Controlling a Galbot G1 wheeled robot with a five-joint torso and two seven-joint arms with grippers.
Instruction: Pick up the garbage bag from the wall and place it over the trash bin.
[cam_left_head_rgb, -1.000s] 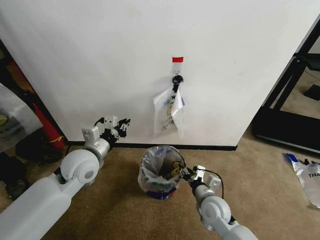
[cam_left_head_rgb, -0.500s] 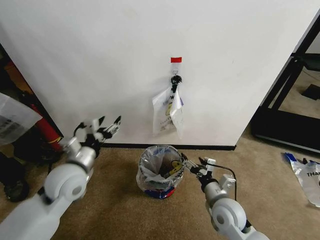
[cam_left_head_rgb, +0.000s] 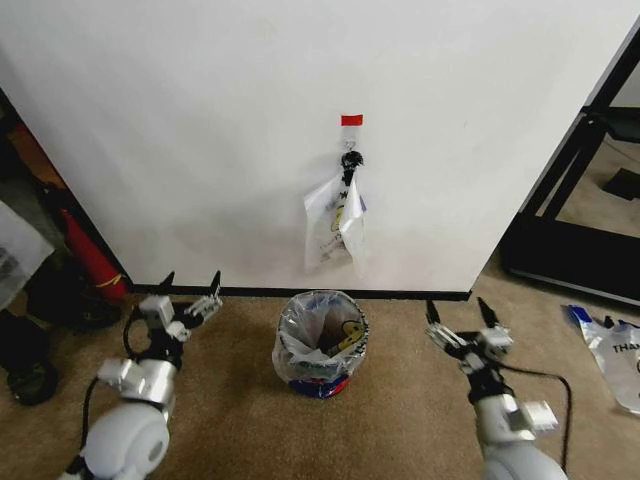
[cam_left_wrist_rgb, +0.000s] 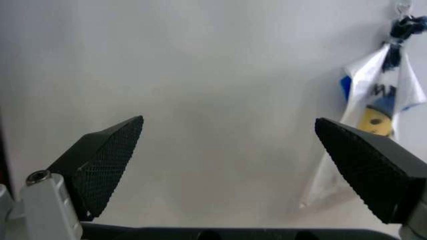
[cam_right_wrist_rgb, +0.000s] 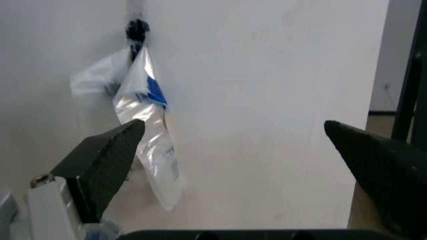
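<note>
1. White wall (cam_left_head_rgb: 200, 130) spans the head view from 9 to 3 o'clock, with a black baseboard (cam_left_head_rgb: 400, 294) along its foot and tan carpet (cam_left_head_rgb: 390, 420) below.
2. At 12 o'clock a small red tape strip (cam_left_head_rgb: 352, 120) sits just above a black hook (cam_left_head_rgb: 351, 159); same-print bags (cam_left_head_rgb: 336, 228) hang bunched from the hook, flat against the wall. They also appear in the left wrist view (cam_left_wrist_rgb: 377, 115) and the right wrist view (cam_right_wrist_rgb: 143, 135).
3. Just below centre, toward 6 o'clock, the trash bin (cam_left_head_rgb: 322, 384) stands on the carpet, near the baseboard and directly under the hanging bags.
4. The garbage bag (cam_left_head_rgb: 300, 335) lines the bin, its see-through plastic draped over the rim and a yellow smiley showing inside.
5. The left gripper (cam_left_head_rgb: 189, 291) is at 8 o'clock, well apart from the bin, fingers spread wide and holding nothing; its two dark fingertips (cam_left_wrist_rgb: 100, 165) point at the bare wall.
6. The right gripper (cam_left_head_rgb: 458, 314) is at 4 o'clock, also clear of the bin, jaws wide and empty, its fingertips (cam_right_wrist_rgb: 100, 165) facing the wall.
7. At 3 o'clock stands a black frame (cam_left_head_rgb: 580, 200); a like bag (cam_left_head_rgb: 615, 350) lies flat on the carpet near 4 o'clock at the edge.
8. At 9 o'clock an orange cone (cam_left_head_rgb: 88, 255) leans by the wall.
</note>
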